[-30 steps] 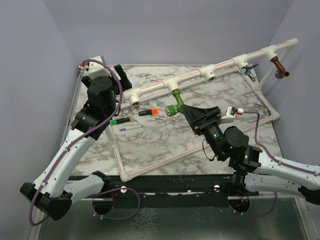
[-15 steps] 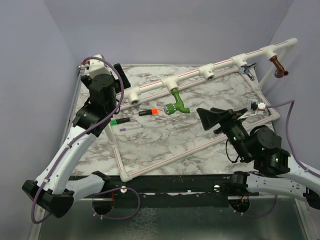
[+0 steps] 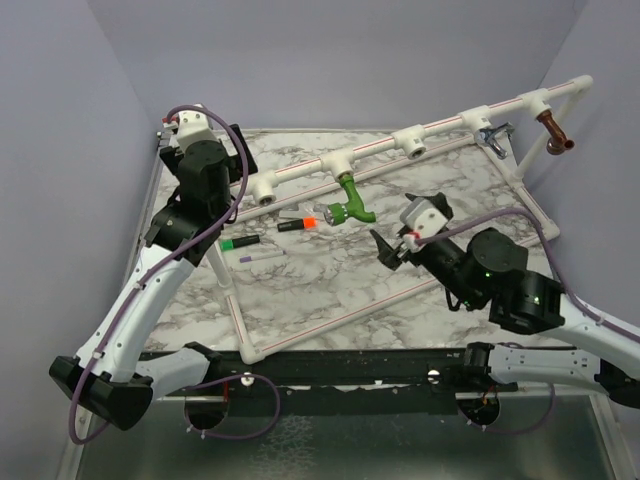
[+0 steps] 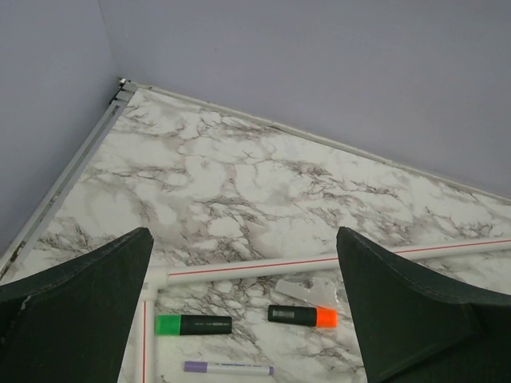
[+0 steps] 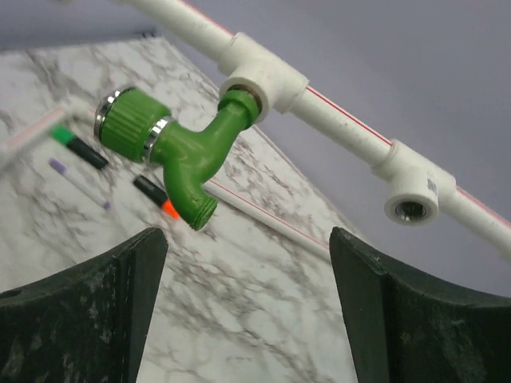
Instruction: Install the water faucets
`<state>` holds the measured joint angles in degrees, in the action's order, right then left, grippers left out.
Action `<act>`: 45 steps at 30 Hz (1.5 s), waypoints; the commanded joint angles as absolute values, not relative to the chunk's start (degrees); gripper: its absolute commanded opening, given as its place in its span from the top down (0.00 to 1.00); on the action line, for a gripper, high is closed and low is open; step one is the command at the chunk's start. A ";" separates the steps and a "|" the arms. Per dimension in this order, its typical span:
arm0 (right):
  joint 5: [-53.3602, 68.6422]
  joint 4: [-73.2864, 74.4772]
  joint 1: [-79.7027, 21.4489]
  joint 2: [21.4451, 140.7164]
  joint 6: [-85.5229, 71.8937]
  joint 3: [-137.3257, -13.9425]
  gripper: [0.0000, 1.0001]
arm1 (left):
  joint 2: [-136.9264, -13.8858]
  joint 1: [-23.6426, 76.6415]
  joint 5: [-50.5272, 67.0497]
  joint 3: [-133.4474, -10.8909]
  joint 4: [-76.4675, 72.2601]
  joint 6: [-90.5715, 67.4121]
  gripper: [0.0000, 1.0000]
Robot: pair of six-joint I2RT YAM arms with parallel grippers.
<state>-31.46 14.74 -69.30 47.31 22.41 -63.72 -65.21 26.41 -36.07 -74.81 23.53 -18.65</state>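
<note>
1. The green faucet point(image 5: 180, 148) hangs from a white tee fitting point(image 5: 263, 80) on the raised pipe rail point(image 3: 300, 172). Its neck sits in the socket and its spout slants down towards the marble-patterned tabletop point(image 3: 300, 285). How tight it sits, I cannot tell.
2. It looks like light, stiff moulded plastic with a smooth, somewhat slippery body. The round ribbed knob with shiny bands would probably just spin the valve, so the bent body beside the neck is the better hold for threading. Plastic threads likely cross easily, so it wants gentle, square turns.
3. The right arm point(image 3: 480, 275) holds its jaws wide apart and empty. They face that faucet from nearby without touching it.
4. The left arm point(image 3: 200, 180) also has its jaws spread wide, holding nothing, above the far left of the tabletop.
5. The chrome faucet point(image 3: 494, 138) and the copper-brown faucet point(image 3: 557, 133) sit further right on the same rail. Being metal, they are likely heavier and slicker.
6. Between them and the green one, an open tee point(image 5: 411, 203) shows a dark threaded bore.
7. An orange-capped marker point(image 4: 302, 316), a green-capped marker point(image 4: 194, 325) and a slim purple pen point(image 4: 227, 368) lie flat below the rail.
</note>
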 commanded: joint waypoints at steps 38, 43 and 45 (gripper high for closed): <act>-24.45 -13.62 -69.26 58.77 92.99 -51.46 0.18 | -69.36 24.87 -26.00 -69.18 40.01 -15.73 0.01; -25.65 -15.61 -69.26 59.41 93.39 -50.63 0.29 | -69.36 24.87 -25.92 -69.08 39.93 -15.73 0.01; -25.83 -16.39 -69.26 59.58 93.30 -50.24 0.33 | -69.36 24.87 -25.84 -69.08 39.93 -15.73 0.01</act>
<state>-24.29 -13.91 -69.30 59.07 87.13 -51.27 -65.71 24.36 -32.58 -74.76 23.64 -17.87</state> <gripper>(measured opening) 0.697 0.988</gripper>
